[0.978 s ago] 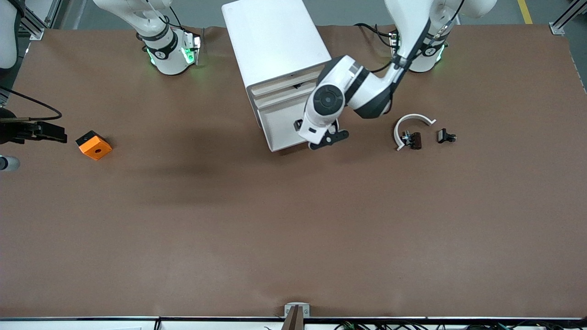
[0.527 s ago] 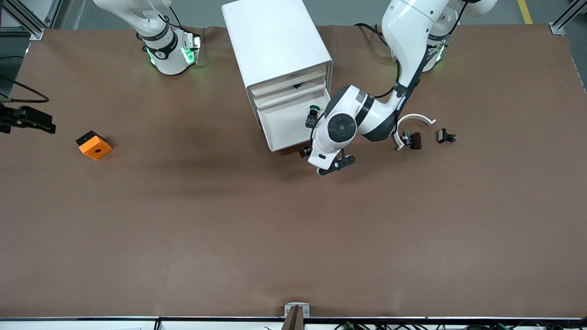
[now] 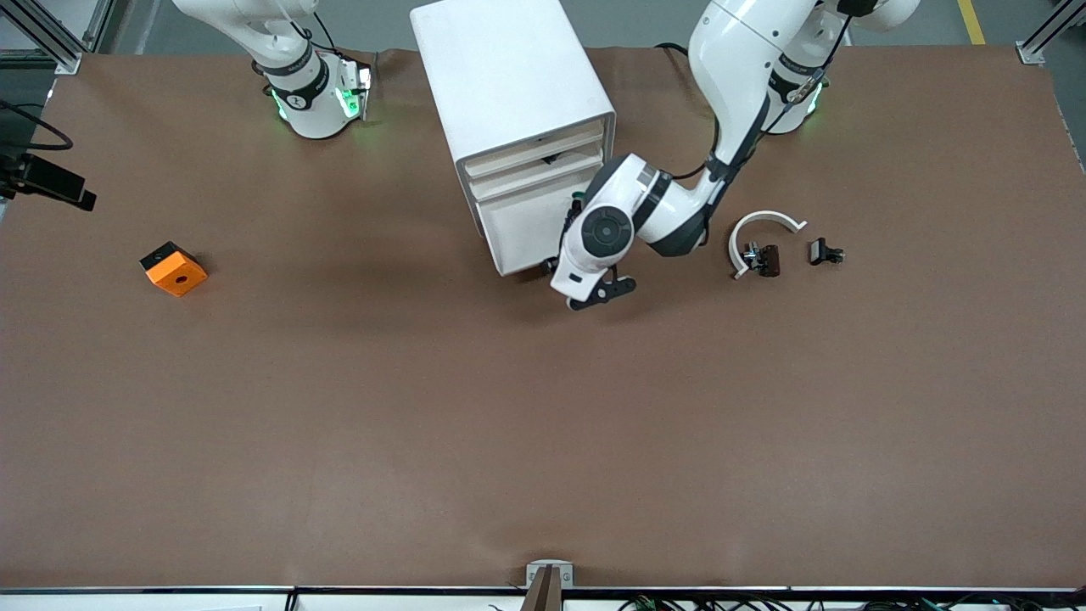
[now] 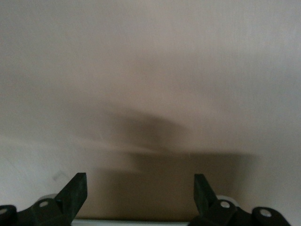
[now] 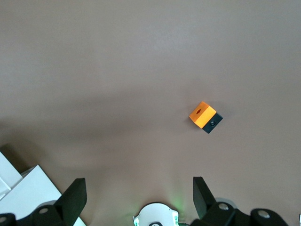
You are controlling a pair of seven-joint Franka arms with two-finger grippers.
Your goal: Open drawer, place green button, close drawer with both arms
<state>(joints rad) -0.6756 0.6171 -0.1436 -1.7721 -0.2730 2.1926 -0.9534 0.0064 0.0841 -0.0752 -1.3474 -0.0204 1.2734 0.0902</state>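
Note:
The white cabinet point(image 3: 509, 76) has its third drawer point(image 3: 519, 231) pulled out, showing the white tray. Of the button point(image 3: 576, 201), only a dark and green bit shows in the tray, at the edge of my left wrist. My left gripper point(image 3: 554, 263) is low at the drawer's front, near the corner toward the left arm's end, mostly hidden under the wrist. In the left wrist view it point(image 4: 139, 190) is open and empty, close to a beige surface point(image 4: 150, 70). My right gripper point(image 5: 139, 190) is open and empty, high over the right arm's end of the table point(image 3: 55, 187).
An orange cube point(image 3: 173, 268) lies toward the right arm's end and also shows in the right wrist view point(image 5: 203, 116). A white arc point(image 3: 764, 229) and small black parts point(image 3: 825, 252) lie toward the left arm's end. The cabinet's corner point(image 5: 21, 197) shows in the right wrist view.
My left gripper left the button in the tray, drew out past the drawer's front, then moved back against the front. The right gripper has risen along the table's end.

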